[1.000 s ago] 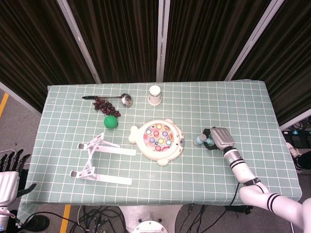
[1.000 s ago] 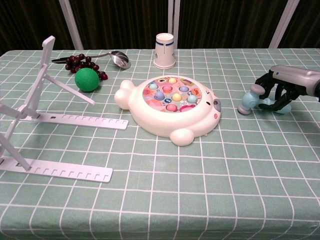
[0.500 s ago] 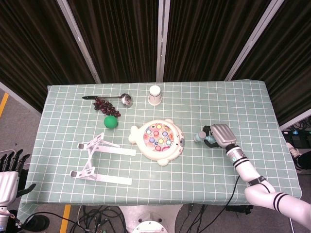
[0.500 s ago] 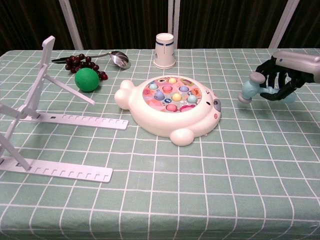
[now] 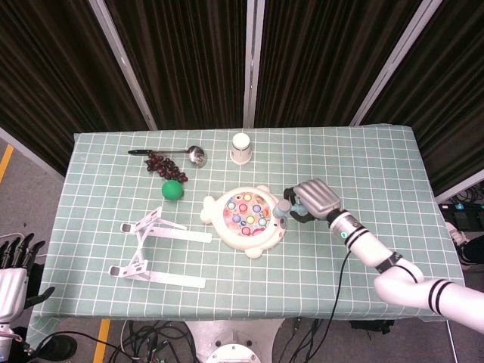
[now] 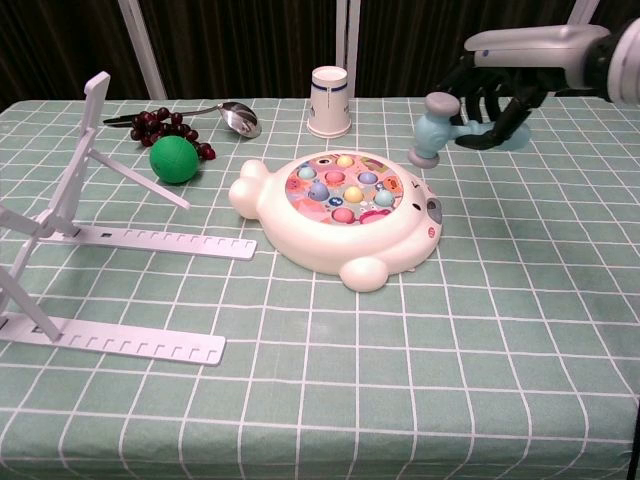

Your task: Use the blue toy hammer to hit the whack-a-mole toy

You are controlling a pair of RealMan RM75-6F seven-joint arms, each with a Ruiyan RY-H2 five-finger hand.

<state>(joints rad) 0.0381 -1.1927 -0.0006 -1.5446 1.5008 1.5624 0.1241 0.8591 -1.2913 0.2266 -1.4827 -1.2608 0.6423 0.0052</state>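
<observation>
- Left hand (image 5: 13, 268): at the lower left edge of the head view, off the table, fingers apart, holding nothing.
- Stand (image 5: 155, 249): white, folding, on the left part of the table (image 5: 393, 159); upright arm visible in the chest view (image 6: 95, 100).
- Spoon (image 5: 193, 154) and grapes (image 5: 162, 164): at the far left of the cloth, touching or just beside each other.
- Ball (image 5: 172, 189): green, just in front of the grapes.
- Cup (image 5: 240, 147): white, upside down, near the far edge, behind the toy.
- Toy (image 5: 246, 221): white whack-a-mole, centre of the table, coloured pegs on top.
- Hammer (image 6: 437, 123): blue, raised off the table, head just beside the toy's right edge; contact with the toy cannot be told.
- Right hand (image 6: 500, 85): fingers wrapped round the hammer's handle, right of the toy.
</observation>
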